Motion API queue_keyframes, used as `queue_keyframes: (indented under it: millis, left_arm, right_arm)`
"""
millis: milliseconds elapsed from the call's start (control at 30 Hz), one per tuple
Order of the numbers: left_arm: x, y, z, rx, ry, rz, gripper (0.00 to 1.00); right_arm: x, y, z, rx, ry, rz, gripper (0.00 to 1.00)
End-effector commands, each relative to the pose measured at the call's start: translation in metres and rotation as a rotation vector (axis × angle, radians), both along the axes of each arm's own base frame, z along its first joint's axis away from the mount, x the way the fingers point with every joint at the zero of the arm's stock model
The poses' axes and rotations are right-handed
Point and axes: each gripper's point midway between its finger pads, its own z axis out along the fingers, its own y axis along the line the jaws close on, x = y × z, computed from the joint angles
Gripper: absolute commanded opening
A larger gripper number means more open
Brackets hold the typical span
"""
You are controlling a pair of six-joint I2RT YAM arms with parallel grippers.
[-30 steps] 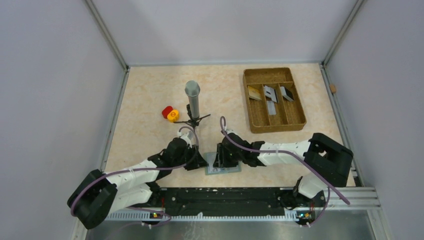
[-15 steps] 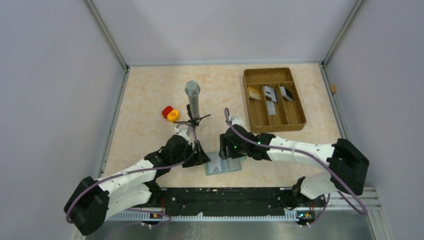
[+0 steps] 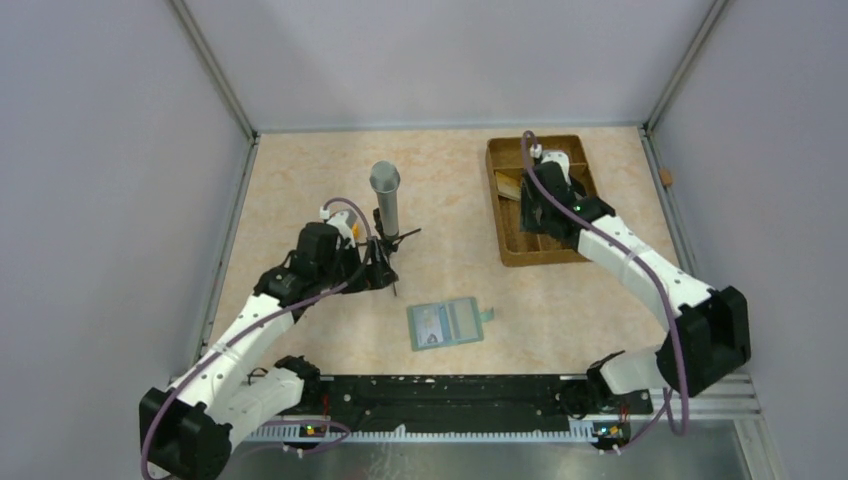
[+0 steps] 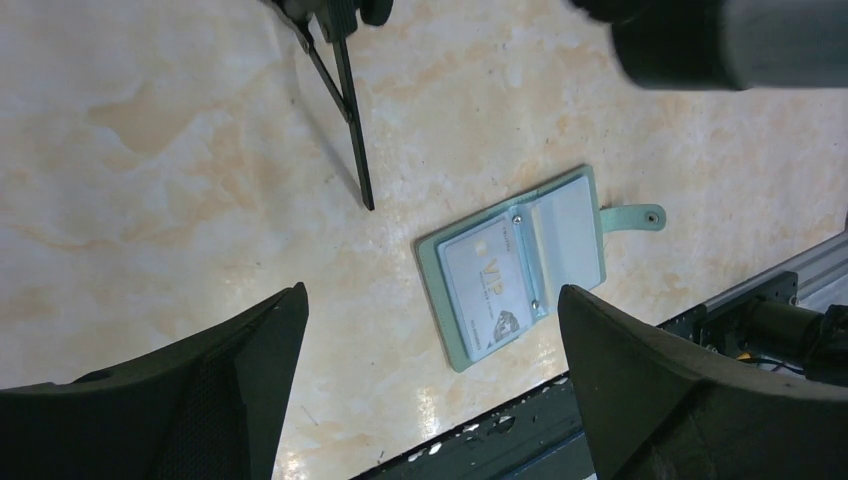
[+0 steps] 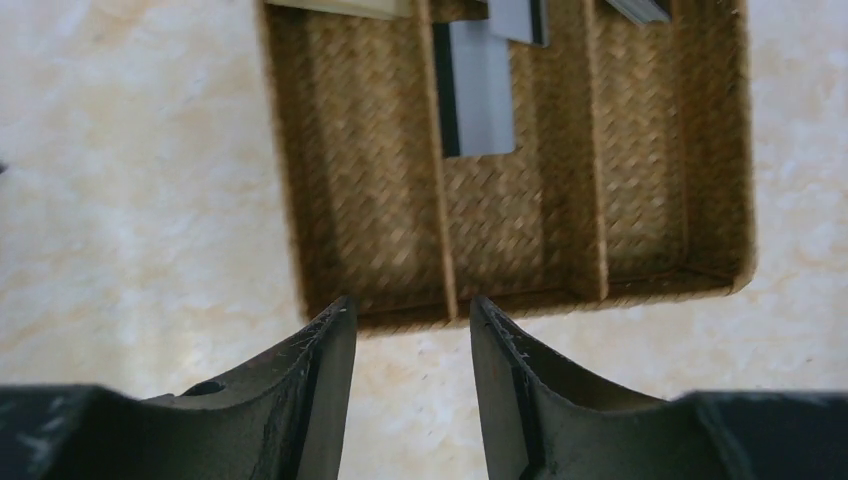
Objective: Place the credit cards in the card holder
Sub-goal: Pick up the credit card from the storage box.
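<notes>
From above, the card holder (image 3: 446,323) lies open on the table (image 3: 300,180), near the front edge and between the two arms, with nothing touching it. The left gripper (image 3: 380,270) is beside the black tripod (image 3: 388,240) that carries an upright grey cylinder (image 3: 385,192). The right gripper (image 3: 540,215) hangs over the brown tray (image 3: 590,245) at the far right. The arm covers most of the credit cards there, and only a tan card (image 3: 507,183) shows in the left compartment. In this view I cannot tell how the jaws stand.

In the left wrist view, the left gripper (image 4: 432,298) has its jaws wide apart and holds nothing. Below it is the open card holder (image 4: 515,265), with its small tab (image 4: 637,217) pointing to the right. One light card (image 4: 485,290) with printed letters already sits in its left panel. A thin tripod leg (image 4: 345,110) slants down to the table near the holder.

In the right wrist view, the right gripper (image 5: 412,305) has its jaws a little apart, with nothing between them. It is above the near wall of the tray (image 5: 300,200). A grey card (image 5: 478,90) with a dark stripe lies in the middle compartment. Edges of other cards show at the top.
</notes>
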Motion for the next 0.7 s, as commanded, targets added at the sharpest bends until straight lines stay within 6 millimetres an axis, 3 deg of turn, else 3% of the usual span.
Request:
queue_keyframes:
  millis: [0, 133, 300, 500, 667]
  left_arm:
    - [0.001, 0.011, 0.032, 0.069, -0.048, -0.103, 0.99]
    - [0.014, 0.028, 0.044, 0.167, -0.120, -0.089, 0.99]
    - [0.022, 0.037, 0.039, 0.218, -0.148, -0.061, 0.99]
    - [0.022, 0.034, 0.027, 0.209, -0.117, -0.079, 0.99]
    - [0.024, 0.033, 0.024, 0.206, -0.108, -0.084, 0.99]
  right_arm:
    - [0.039, -0.037, -0.008, -0.164, 0.026, -0.049, 0.43]
    - [0.077, -0.049, -0.023, -0.216, 0.025, -0.075, 0.39]
    - [0.114, -0.071, -0.043, -0.334, 0.046, -0.139, 0.33]
    - [0.145, -0.072, -0.057, -0.358, 0.058, -0.098, 0.34]
    - [0.159, -0.070, -0.067, -0.368, 0.076, -0.075, 0.36]
